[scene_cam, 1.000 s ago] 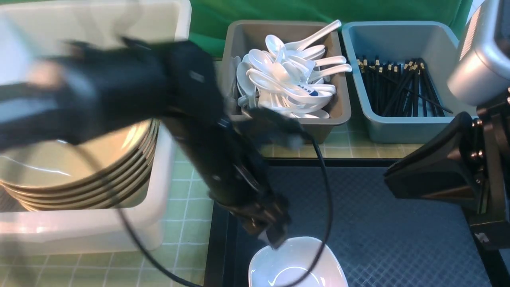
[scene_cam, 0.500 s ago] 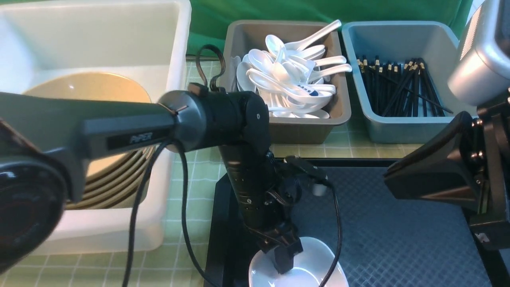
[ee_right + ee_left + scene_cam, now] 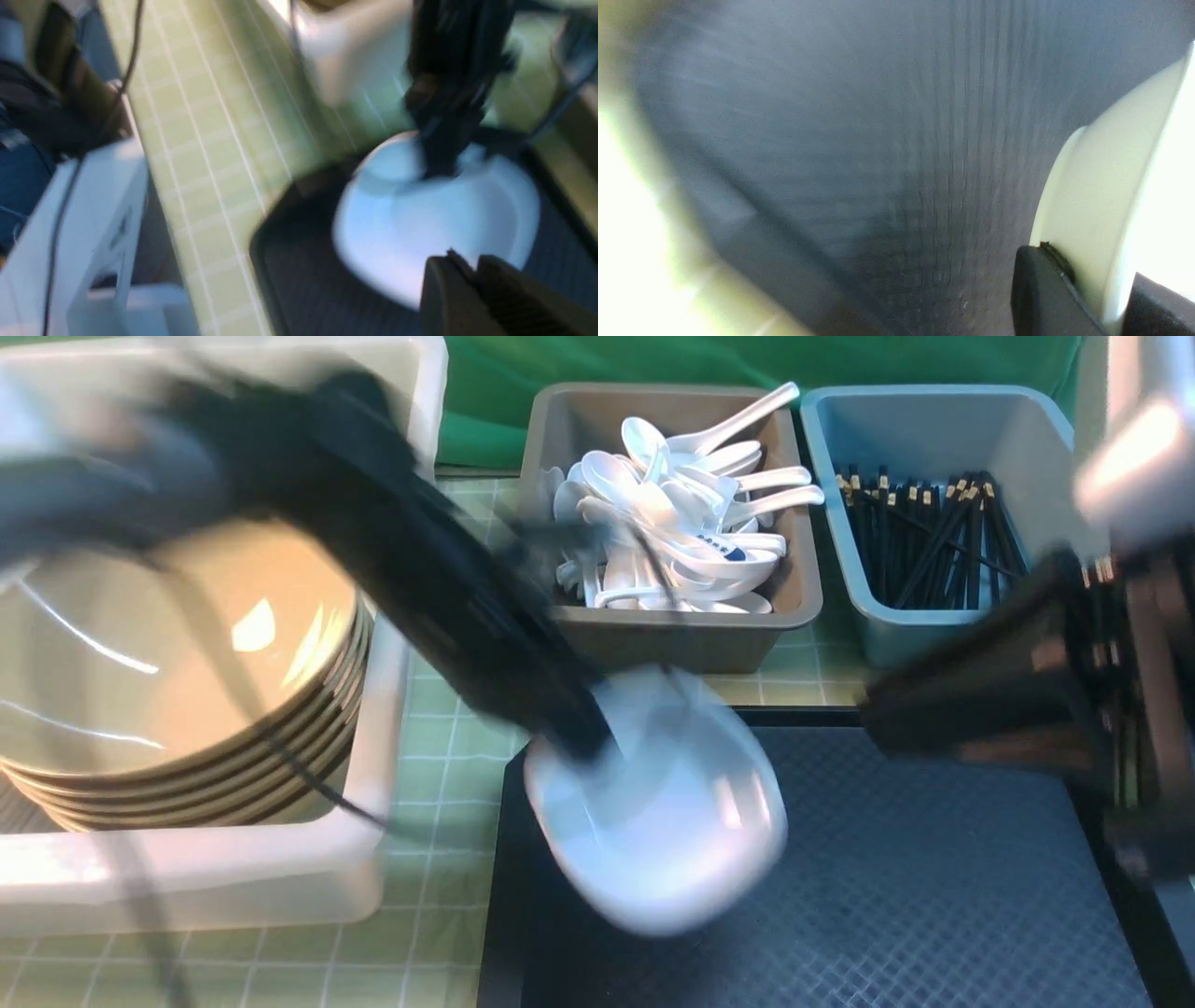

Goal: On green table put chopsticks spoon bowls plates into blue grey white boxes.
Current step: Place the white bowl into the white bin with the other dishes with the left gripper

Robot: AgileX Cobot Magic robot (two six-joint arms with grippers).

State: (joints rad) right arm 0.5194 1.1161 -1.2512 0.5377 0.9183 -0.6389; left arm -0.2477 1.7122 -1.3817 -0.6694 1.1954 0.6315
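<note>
My left gripper is shut on the rim of a small white bowl, which hangs tilted over the black tray's back left corner, blurred by motion. In the left wrist view the bowl's rim sits pinched between the two dark fingers. My right gripper is shut with nothing in it, over the tray's right side. Tan bowls are stacked in the white box. Spoons fill the grey box, and chopsticks lie in the blue box.
The black textured tray lies on the green table, in front of the grey and blue boxes. My right arm hangs over the tray's right side. The left arm slants across the white box.
The left gripper closed on the bowl's rim and lifted it off the tray, up and toward the back left. The right arm shifted slightly left.
</note>
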